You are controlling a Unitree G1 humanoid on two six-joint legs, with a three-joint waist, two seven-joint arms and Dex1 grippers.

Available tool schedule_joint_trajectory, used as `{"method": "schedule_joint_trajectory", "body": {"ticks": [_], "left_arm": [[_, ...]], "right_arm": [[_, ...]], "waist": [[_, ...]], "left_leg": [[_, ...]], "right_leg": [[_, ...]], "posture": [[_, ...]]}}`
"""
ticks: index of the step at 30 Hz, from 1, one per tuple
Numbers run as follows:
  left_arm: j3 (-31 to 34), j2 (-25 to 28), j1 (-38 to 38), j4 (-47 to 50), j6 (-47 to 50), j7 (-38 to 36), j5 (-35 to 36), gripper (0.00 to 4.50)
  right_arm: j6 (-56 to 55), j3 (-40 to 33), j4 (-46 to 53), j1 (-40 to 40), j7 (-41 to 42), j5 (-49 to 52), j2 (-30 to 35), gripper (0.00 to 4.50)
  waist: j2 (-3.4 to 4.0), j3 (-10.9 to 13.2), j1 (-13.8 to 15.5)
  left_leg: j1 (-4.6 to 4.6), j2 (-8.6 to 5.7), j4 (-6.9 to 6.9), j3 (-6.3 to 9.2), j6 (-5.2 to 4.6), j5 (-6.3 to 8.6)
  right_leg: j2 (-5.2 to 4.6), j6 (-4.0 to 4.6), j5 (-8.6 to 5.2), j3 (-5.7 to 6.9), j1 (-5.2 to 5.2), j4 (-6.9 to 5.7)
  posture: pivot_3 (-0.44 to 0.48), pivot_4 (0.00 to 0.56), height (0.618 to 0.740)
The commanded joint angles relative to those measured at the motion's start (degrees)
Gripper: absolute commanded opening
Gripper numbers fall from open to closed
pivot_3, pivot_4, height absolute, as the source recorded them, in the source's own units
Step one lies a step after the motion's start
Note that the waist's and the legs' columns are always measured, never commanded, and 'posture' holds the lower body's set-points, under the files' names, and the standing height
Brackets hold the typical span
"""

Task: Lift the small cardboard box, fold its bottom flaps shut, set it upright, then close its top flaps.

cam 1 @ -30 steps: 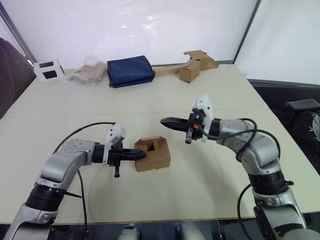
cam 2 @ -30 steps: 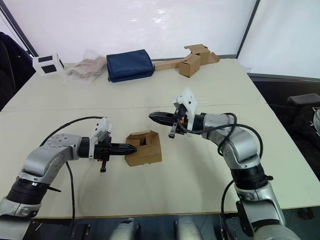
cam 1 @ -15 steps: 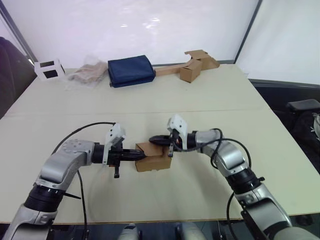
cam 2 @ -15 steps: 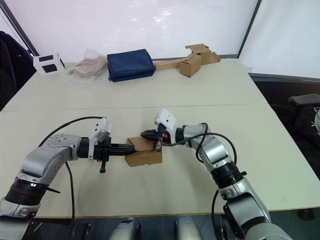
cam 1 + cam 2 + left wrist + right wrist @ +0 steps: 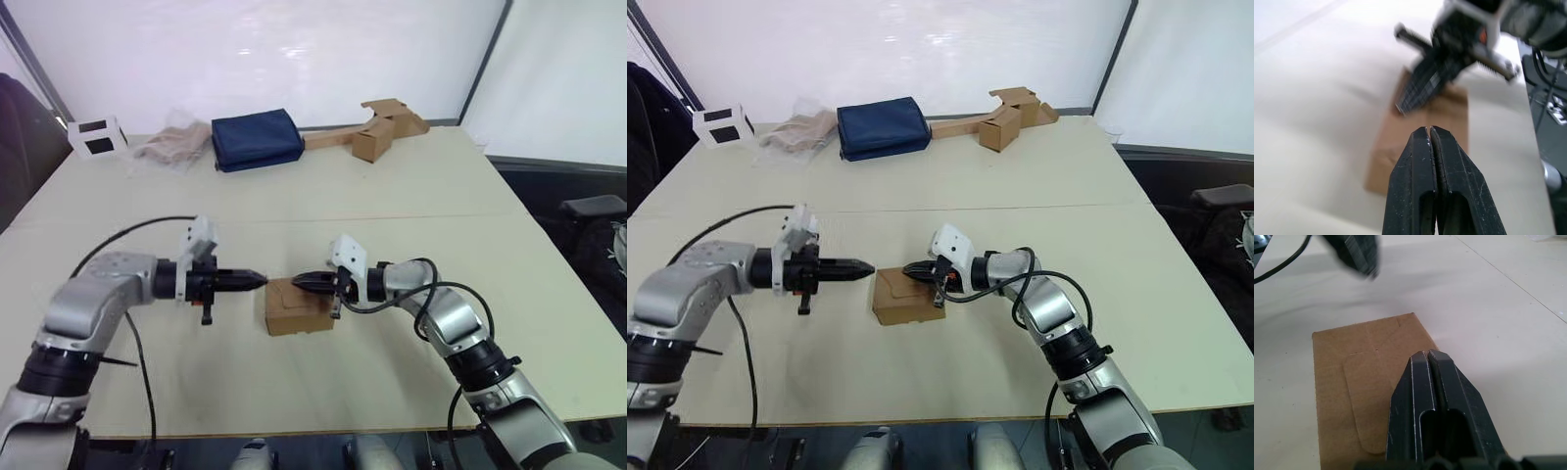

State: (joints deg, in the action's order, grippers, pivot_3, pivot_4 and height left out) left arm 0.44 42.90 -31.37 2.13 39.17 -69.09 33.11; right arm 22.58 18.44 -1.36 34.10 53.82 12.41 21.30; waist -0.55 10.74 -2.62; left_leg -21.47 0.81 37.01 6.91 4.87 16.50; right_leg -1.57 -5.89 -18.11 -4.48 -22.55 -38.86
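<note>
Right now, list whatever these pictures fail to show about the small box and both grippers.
- Small cardboard box: its underside rests on the table, so the bottom flaps' state is hidden.
- Right gripper: shut over the box top; contact with the top flaps cannot be told, its own fingers cover the spot.
- Left gripper: shut; in the right wrist view it is a blur.

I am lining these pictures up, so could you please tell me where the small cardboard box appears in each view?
Left eye view: the small cardboard box sits on the table, low and centre.
Right eye view: low, left of centre.
Left wrist view: mid-frame, beyond that arm's shut jaws.
Right wrist view: lower left, under that arm's shut jaws.
Shared landmark: the right gripper, over the box top.
</note>
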Motion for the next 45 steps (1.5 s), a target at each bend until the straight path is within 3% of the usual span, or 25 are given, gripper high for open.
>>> {"method": "schedule_joint_trajectory", "body": {"ticks": [1,5,10,24,31,45], "left_arm": [[-2.5,-3.1,-6.0,-5.7,-4.4,0.2,-3.3,0.04],[-6.4,-6.6,-7.1,-9.4,-10.0,0.7,-8.3,0.04],[-8.3,-8.6,-7.0,-11.6,-11.8,-0.8,-9.7,0.04],[-9.0,-8.6,-2.3,-7.0,-10.8,-2.4,-9.5,0.04],[-8.7,-8.5,-2.0,-6.9,-10.7,-2.3,-9.7,0.04],[-7.5,-9.4,-2.9,-6.6,-8.8,-0.5,-8.7,0.04]], "right_arm": [[2.9,0.5,2.7,-1.9,0.0,-0.1,0.7,0.00],[4.7,-0.1,5.3,-3.0,-0.3,0.2,1.0,0.00],[6.7,-0.8,8.4,-4.2,-0.6,0.8,1.5,0.00],[15.4,-5.3,21.4,-7.3,-1.7,6.6,5.2,0.00],[22.6,-8.9,29.4,-7.0,-0.8,14.5,8.3,0.00],[16.3,-0.7,21.2,-6.5,-1.3,8.6,8.2,0.00]], "waist": [[0.00,0.0,0.2],[0.00,0.0,-0.1],[0.00,0.0,-0.1],[0.00,0.0,0.1],[-0.01,0.0,0.1],[-0.02,0.0,0.0]], "left_leg": [[0.00,0.00,0.00,0.00,0.00,0.00],[-0.03,-0.02,0.00,0.00,0.00,0.00],[-0.06,0.00,-0.01,0.01,0.00,0.00],[-0.08,-0.01,0.00,0.03,0.00,0.00],[-0.09,-0.01,0.00,0.03,0.00,0.00],[-0.08,-0.01,-0.01,0.03,0.00,0.00]], "right_leg": [[0.00,0.00,0.00,0.00,0.00,0.00],[-0.02,0.00,0.00,-0.01,0.00,0.06],[0.01,0.00,0.01,-0.01,-0.06,0.06],[-0.01,0.00,0.01,0.00,-0.03,0.07],[-0.01,-0.01,0.00,0.00,-0.02,0.08],[-0.01,-0.01,0.01,0.00,-0.02,0.12]], "posture": [[0.000,0.150,0.740],[0.000,0.150,0.740],[0.000,0.150,0.740],[0.000,0.150,0.740],[0.000,0.150,0.740],[0.000,0.150,0.740]]}}
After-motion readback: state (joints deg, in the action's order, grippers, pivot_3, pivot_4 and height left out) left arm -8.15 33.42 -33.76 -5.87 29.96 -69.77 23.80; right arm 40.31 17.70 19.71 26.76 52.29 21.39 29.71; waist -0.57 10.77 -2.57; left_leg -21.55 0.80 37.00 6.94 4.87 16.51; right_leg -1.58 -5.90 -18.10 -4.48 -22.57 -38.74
